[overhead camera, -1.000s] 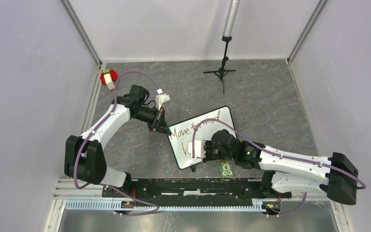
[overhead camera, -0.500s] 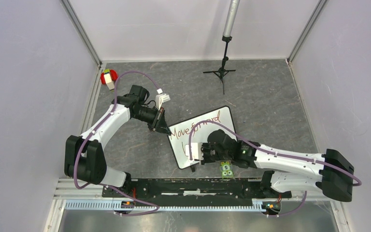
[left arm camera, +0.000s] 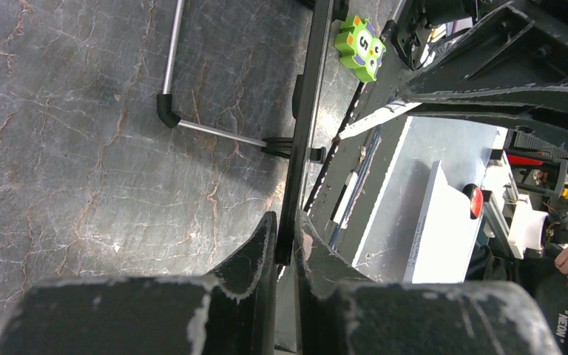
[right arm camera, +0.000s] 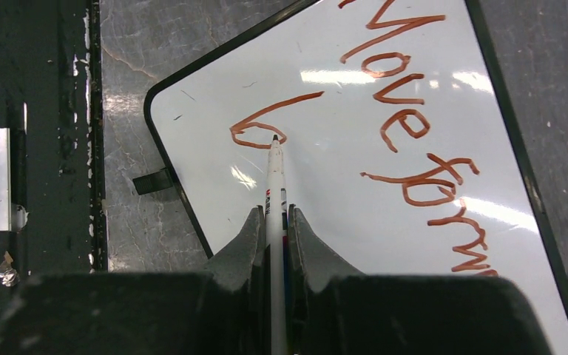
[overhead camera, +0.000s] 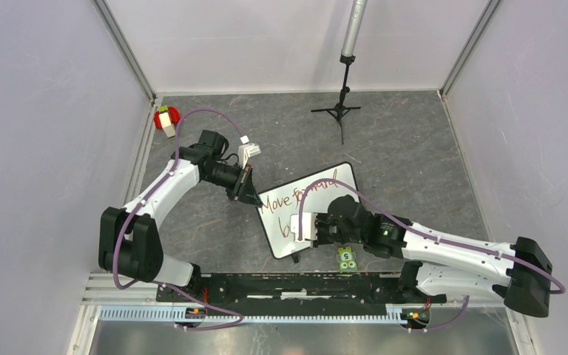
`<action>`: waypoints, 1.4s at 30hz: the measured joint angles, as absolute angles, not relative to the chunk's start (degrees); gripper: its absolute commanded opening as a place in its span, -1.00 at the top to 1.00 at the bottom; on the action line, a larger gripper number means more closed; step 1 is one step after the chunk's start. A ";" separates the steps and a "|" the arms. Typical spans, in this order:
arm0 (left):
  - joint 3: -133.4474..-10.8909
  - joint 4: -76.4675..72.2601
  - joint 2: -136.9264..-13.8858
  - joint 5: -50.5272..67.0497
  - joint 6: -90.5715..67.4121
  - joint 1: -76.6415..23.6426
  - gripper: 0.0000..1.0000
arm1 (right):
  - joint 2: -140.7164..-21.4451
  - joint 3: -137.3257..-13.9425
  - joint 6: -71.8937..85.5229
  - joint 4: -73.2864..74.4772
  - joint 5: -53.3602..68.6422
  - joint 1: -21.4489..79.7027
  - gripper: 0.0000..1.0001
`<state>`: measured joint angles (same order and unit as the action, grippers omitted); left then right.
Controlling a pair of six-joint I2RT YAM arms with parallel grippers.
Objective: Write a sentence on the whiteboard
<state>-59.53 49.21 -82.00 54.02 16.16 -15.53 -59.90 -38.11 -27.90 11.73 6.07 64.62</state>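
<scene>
My right fingers clamped on the marker, tip touching the whiteboard at twelve o'clock, left fingers pinching its rim.

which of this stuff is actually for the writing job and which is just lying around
In use: whiteboard, sentence, marker in right gripper, left gripper clamping the board's rim.
Lying about: green numbered block, red-and-white object, tripod stand.

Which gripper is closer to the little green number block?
Right. The right gripper, writing with a marker, is close beside the green number block; the left gripper clamps the whiteboard edge, farther away.
</scene>
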 measured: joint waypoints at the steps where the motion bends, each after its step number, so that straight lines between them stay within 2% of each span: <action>1: -59.53 49.21 -82.00 54.02 16.16 -15.53 0.95 | -59.40 -38.11 -27.88 11.77 5.87 64.51 1.00; 18: -59.61 49.32 -82.02 54.00 16.19 -15.51 0.95 | -59.77 -36.91 -27.88 13.65 2.28 63.92 1.00; 42: -60.18 49.78 -82.81 54.00 16.43 -15.51 0.95 | -61.14 -36.36 -28.62 12.84 4.97 63.96 1.00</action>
